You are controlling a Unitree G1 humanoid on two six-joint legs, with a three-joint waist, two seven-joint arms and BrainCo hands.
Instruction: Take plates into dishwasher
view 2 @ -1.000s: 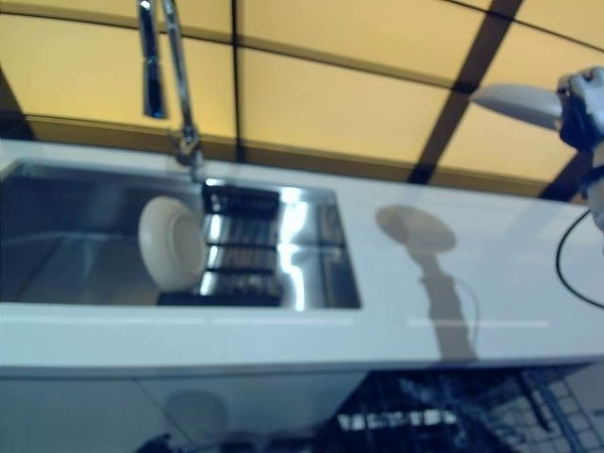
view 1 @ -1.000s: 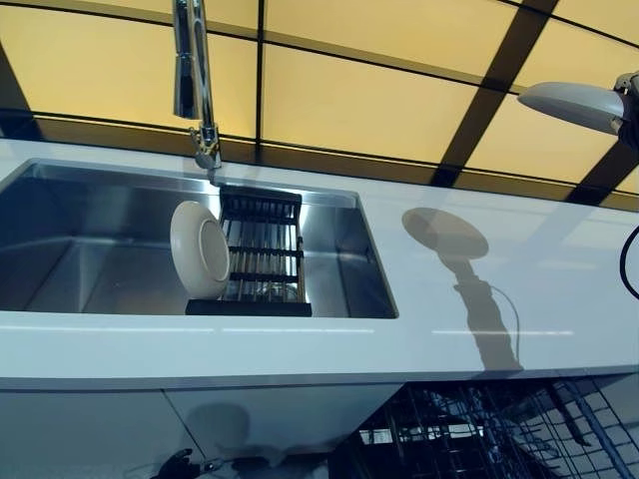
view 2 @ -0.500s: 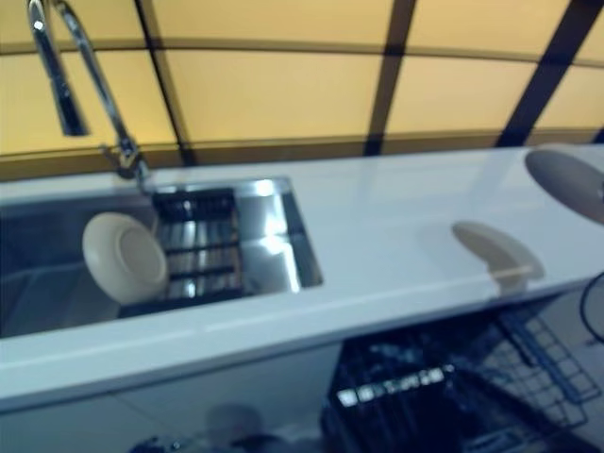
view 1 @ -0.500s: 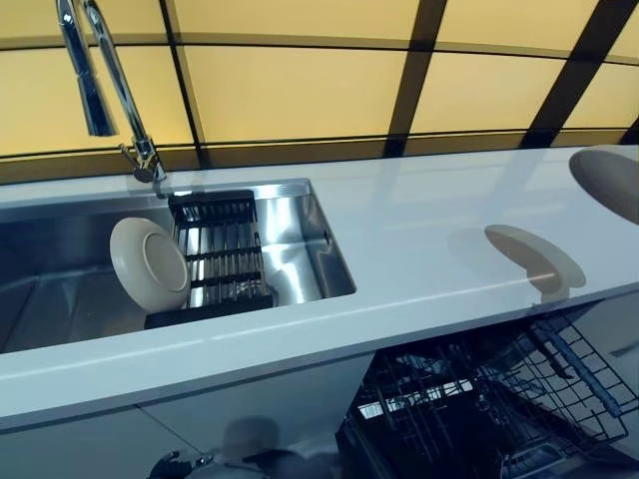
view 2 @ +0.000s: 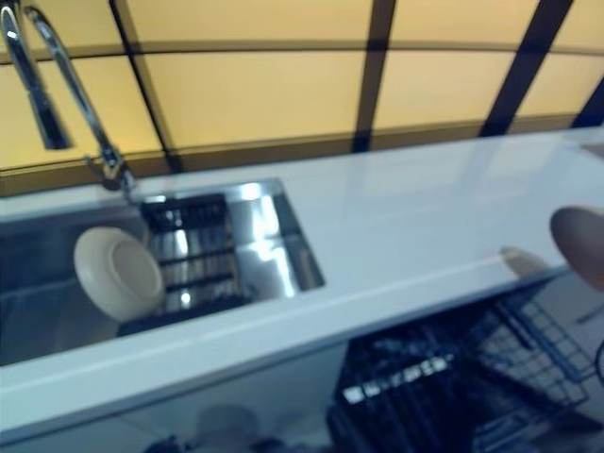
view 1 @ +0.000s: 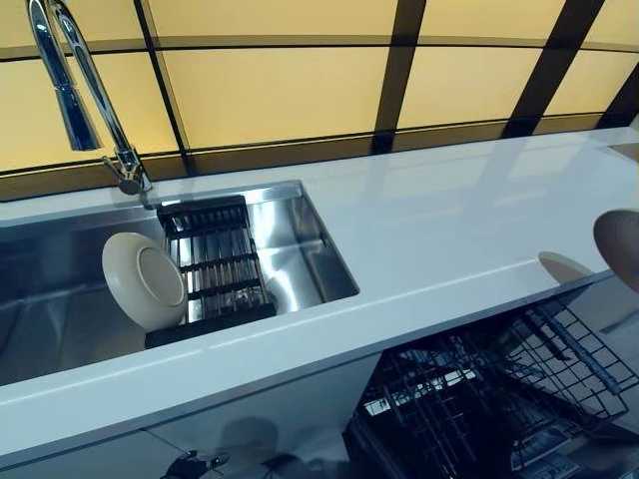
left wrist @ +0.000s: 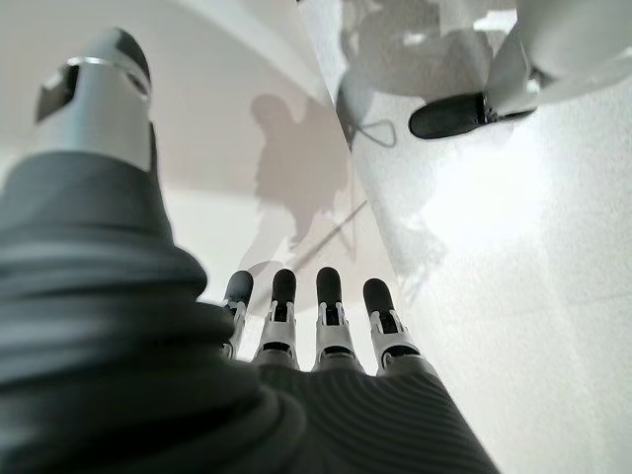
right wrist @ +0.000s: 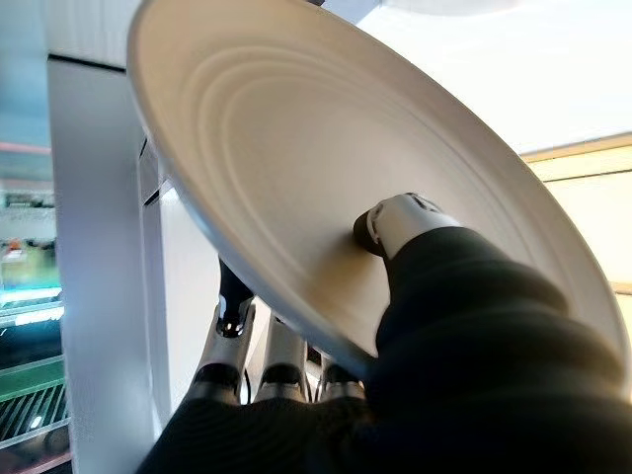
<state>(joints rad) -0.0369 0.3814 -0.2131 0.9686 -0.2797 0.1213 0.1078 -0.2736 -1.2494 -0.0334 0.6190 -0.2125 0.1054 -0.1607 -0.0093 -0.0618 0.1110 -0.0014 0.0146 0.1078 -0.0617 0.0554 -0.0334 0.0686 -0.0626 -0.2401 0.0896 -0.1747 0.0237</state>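
Note:
A cream plate [right wrist: 326,188] is pinched in my right hand [right wrist: 400,222], thumb on its ringed face and fingers [right wrist: 232,306] under it. In the eye views only this plate's edge [view 1: 619,247] shows at the far right, beyond the counter's front edge and above the open dishwasher's wire rack [view 1: 499,394]. A second cream plate [view 1: 145,281] stands on edge in the black rack [view 1: 215,264] inside the sink. My left hand [left wrist: 316,326] shows in its wrist view and at the bottom edge of the eye views, fingers straight, holding nothing.
The white counter [view 1: 439,220] runs from the steel sink [view 1: 300,249] to the right. A tall chrome faucet [view 1: 75,95] rises behind the sink. Yellow wall panels with dark seams back the counter. White cabinet fronts lie below, left of the dishwasher.
The camera has swung right, bringing more of the dishwasher rack into view. The plate in my right hand has come down from above the counter to past its front edge.

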